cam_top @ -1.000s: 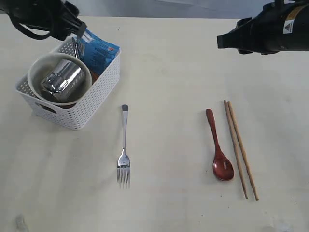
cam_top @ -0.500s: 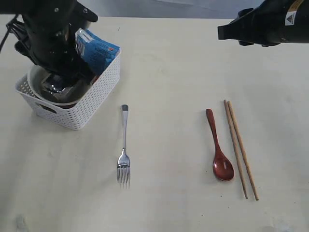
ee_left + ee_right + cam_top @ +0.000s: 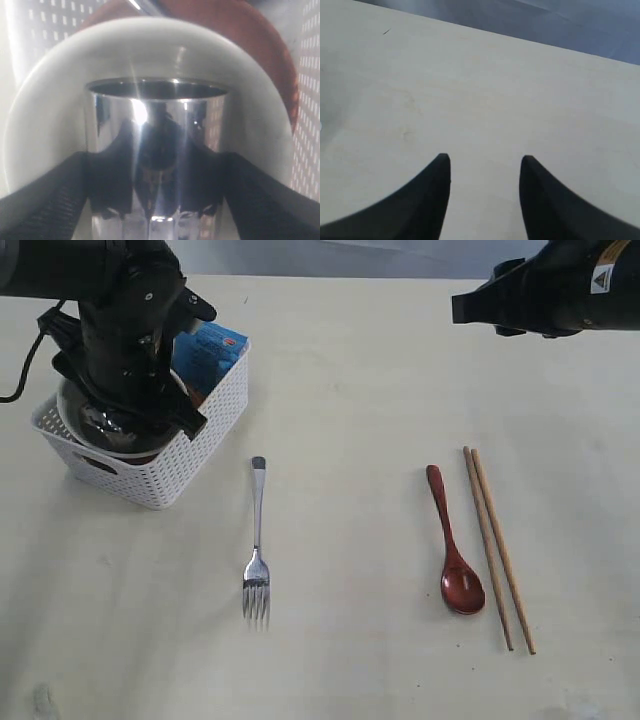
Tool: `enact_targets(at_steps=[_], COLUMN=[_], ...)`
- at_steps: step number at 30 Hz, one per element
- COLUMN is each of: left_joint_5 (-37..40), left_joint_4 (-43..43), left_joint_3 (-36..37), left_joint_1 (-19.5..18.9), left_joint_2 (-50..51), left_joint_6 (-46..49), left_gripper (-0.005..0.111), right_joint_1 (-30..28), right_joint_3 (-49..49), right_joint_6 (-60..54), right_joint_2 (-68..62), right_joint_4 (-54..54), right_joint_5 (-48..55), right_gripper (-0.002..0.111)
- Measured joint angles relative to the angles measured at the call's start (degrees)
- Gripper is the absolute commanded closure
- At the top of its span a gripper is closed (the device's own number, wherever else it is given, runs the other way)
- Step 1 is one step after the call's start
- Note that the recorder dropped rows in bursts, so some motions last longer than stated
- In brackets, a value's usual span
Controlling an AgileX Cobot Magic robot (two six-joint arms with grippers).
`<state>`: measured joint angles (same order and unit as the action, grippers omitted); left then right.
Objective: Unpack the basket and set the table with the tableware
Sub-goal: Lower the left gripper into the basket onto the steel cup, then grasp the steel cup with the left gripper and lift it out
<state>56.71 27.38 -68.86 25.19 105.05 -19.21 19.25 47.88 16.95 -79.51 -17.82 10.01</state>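
Exterior view: the left hand [image 3: 128,412] has dropped into the basket [image 3: 205,430], fingers [image 3: 40,210] spread either side of the cup [image 3: 155,150] in the bowl [image 3: 45,115]; grip unconfirmed. Right hand [image 3: 485,200] spread over the desk [image 3: 470,90]. Lift-out likely next.

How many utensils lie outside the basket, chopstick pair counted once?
3: fork left of centre, red spoon to its right, chopsticks just right of the spoon. The left arm may hide others near the basket.
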Motion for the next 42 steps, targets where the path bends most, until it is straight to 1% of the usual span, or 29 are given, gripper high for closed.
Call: enact_targets(at_steps=[6, 12, 16, 22, 25, 27, 30, 31, 32, 33, 34, 35, 37, 38, 39, 40, 41, 42], left_joint_5=[0.0, 0.0, -0.56, -3.44, -6.09, -9.19, -17.75, -21.71, -28.22, -32.01, -38.84, -42.64, -54.58, -59.11, -63.38, -71.53, -75.45, -82.07], left_joint_4=[0.0, 0.0, 0.0, 0.0, -0.58, -0.56, -0.56, -0.45, 0.5, 1.28, 3.15, 4.39, 7.82, 8.29, 8.59, 8.59, 8.15, 6.2], left_joint_3=[0.0, 0.0, 0.0, 0.0, 0.0, 1.08, 6.04, 7.84, 11.51, 13.63, 17.4, 19.41, 24.84, 26.58, 28.53, 31.08, 32.38, 34.8], left_joint_1=[0.0, 0.0, 0.0, 0.0, 0.0, 0.84, 2.65, 2.95, 3.17, 3.17, 3.17, 3.17, 3.17, 3.17, 3.17, 3.17, 3.17, 3.17], left_joint_2=[0.0, -0.11, -2.09, -9.49, -13.61, -16.0, -19.41, -20.25, -21.67, -22.36, -23.43, -23.87, -24.41, -24.42, -24.42, -24.52, -24.52, -24.52], left_joint_6=[0.0, 0.0, 0.0, 0.0, 0.0, 0.0, 0.0, 0.0, 0.0, 0.0, 0.0, 0.0, 0.0, 0.55, 1.54, 3.92, 5.52, 9.42], left_gripper=[0.107, 0.107, 0.107, 0.107, 0.107, 0.107, 0.107, 0.107, 0.107, 0.107, 0.107, 0.107, 0.107, 0.107, 0.107, 0.107, 0.107, 0.107], right_joint_1=[0.0, 0.0, 0.0, 0.0, 0.0, 0.0, 0.0, 0.0, 0.0, 0.0, 0.0, 0.0, 0.53, 0.88, 1.39, 2.74, 3.48, 4.84], right_joint_3=[0.0, 0.0, 0.0, 0.0, 0.0, 0.0, 0.0, 0.0, 0.0, 0.0, 0.0, 0.0, 0.0, 0.0, 0.0, 0.0, 0.0, 0.0], right_joint_6=[0.0, 0.0, 0.09, 0.09, 0.09, 0.09, 0.09, -0.21, -0.95, -1.26, -1.67, -1.94, -3.33, -3.66, -3.78, -4.05, -4.26, -4.5], right_joint_2=[0.0, 0.0, 0.0, 0.0, 0.0, 0.0, 0.0, 0.0, 0.0, 0.0, 0.0, 0.0, 0.0, 0.0, 0.0, 0.0, 0.0, 0.0], right_joint_4=[0.0, 0.0, 0.0, 0.0, 0.0, 0.0, 0.0, 0.0, 0.0, 0.0, 0.0, 0.0, 0.0, 0.14, 0.14, 0.14, 0.14, 0.14], right_joint_5=[0.0, 0.0, -0.11, -0.11, -0.11, -0.11, 0.07, 0.57, 1.45, 2.04, 2.43, 2.7, 3.83, 4.07, 4.08, 4.61, 5.01, 5.91], right_gripper=[0.065, 0.065, 0.065, 0.065, 0.065, 0.065, 0.065, 0.065, 0.065, 0.065, 0.065, 0.065, 0.065, 0.065, 0.065, 0.065, 0.065, 0.065])
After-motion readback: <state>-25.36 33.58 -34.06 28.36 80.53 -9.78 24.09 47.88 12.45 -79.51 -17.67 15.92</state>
